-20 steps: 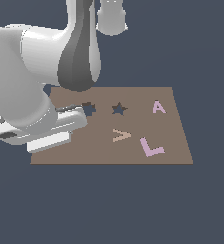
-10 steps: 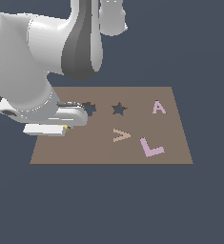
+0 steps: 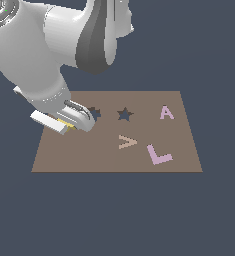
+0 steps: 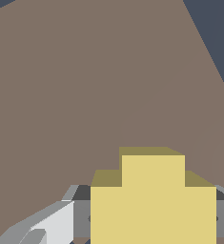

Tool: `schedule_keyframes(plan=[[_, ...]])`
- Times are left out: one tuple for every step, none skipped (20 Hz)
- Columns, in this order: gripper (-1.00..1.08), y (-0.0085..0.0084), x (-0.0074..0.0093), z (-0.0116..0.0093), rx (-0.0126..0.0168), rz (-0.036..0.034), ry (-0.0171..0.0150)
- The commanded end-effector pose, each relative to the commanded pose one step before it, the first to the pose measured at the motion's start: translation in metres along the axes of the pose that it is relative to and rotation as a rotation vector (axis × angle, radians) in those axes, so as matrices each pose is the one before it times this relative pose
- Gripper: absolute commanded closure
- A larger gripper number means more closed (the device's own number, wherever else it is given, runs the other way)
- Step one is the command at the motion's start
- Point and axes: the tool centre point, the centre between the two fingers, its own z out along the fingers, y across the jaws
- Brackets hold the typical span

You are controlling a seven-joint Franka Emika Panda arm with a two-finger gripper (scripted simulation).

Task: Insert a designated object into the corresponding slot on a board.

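Observation:
The brown board [image 3: 109, 157] lies flat. My gripper [image 3: 67, 122] hangs low over its near-left part, shut on the yellow cross block [image 3: 66, 123], of which only a sliver shows. The dark cross slot [image 3: 94, 114] is just to the exterior view's right of the gripper, partly hidden by it. In the wrist view the yellow block [image 4: 153, 200] sits between my grey fingers [image 4: 80, 217], over the bare board surface [image 4: 85, 86]. The slot is out of the wrist view.
A dark star cutout [image 3: 124, 114] lies beside the cross slot. A pink A [image 3: 166, 112], a tan V [image 3: 127, 142] and a pink L [image 3: 159, 154] lie on the board's right half. The arm's bulk [image 3: 49, 45] covers the far left.
The gripper with the yellow block has moved toward the exterior view's right and a little back, closer to the cross slot. The arm's upper links have swung with it.

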Motion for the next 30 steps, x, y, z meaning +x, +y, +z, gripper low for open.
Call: schedule_keyframes(plan=[[1.08,-0.00157,-0.00922,-0.00071,0.00041,0.10254,0.00071],[1.08,-0.00053,-0.00362,-0.00015,0.00001,0.03944,0.00000],[1.08,-0.00053,-0.00359,-0.00015,0.00001,0.03918,-0.00001],[1.08,-0.00055,-0.00357,-0.00015,0.00001,0.03890,-0.00001],[1.08,-0.00055,-0.00355,-0.00014,0.00002,0.03864,-0.00001],[1.08,-0.00057,-0.00353,-0.00014,0.00002,0.03837,-0.00002],[1.08,-0.00058,-0.00351,-0.00014,0.00002,0.03811,-0.00002],[1.08,-0.00059,-0.00348,-0.00014,0.00002,0.03785,-0.00003],[1.08,-0.00060,-0.00342,-0.00013,0.00002,0.03712,-0.00003],[1.08,-0.00058,-0.00328,-0.00013,0.00001,0.03557,-0.00003],[1.08,-0.00057,-0.00314,-0.00012,0.00001,0.03401,-0.00003],[1.08,-0.00056,-0.00300,-0.00011,0.00001,0.03247,-0.00004],[1.08,-0.00054,-0.00287,-0.00011,0.00001,0.03097,-0.00004],[1.08,-0.00053,-0.00273,-0.00010,0.00001,0.02948,-0.00004],[1.08,-0.00052,-0.00260,-0.00010,0.00001,0.02802,-0.00004],[1.08,-0.00051,-0.00247,-0.00009,0.00000,0.02660,-0.00004],[1.08,-0.00050,-0.00235,-0.00008,0.00000,0.02522,-0.00004],[1.08,-0.00048,-0.00222,-0.00008,0.00000,0.02387,-0.00004],[1.08,-0.00046,-0.00211,-0.00007,0.00000,0.02251,-0.00004],[1.08,-0.00043,-0.00198,-0.00007,0.00000,0.02121,-0.00004],[1.08,-0.00042,-0.00186,-0.00006,0.00000,0.01989,-0.00004],[1.08,-0.00042,-0.00174,-0.00006,-0.00001,0.01857,-0.00004],[1.08,-0.00041,-0.00162,-0.00005,-0.00001,0.01722,-0.00004],[1.08,-0.00039,-0.00149,-0.00005,-0.00001,0.01594,-0.00004],[1.08,-0.00037,-0.00138,-0.00004,-0.00002,0.01473,-0.00004],[1.08,-0.00035,-0.00127,-0.00004,-0.00001,0.01350,-0.00003],[1.08,-0.00032,-0.00115,-0.00003,-0.00001,0.01226,-0.00003],[1.08,-0.00029,-0.00103,-0.00003,-0.00001,0.01098,-0.00003],[1.08,-0.00025,-0.00091,-0.00003,-0.00001,0.00972,-0.00003],[1.08,-0.00022,-0.00079,-0.00002,-0.00001,0.00846,-0.00002]])
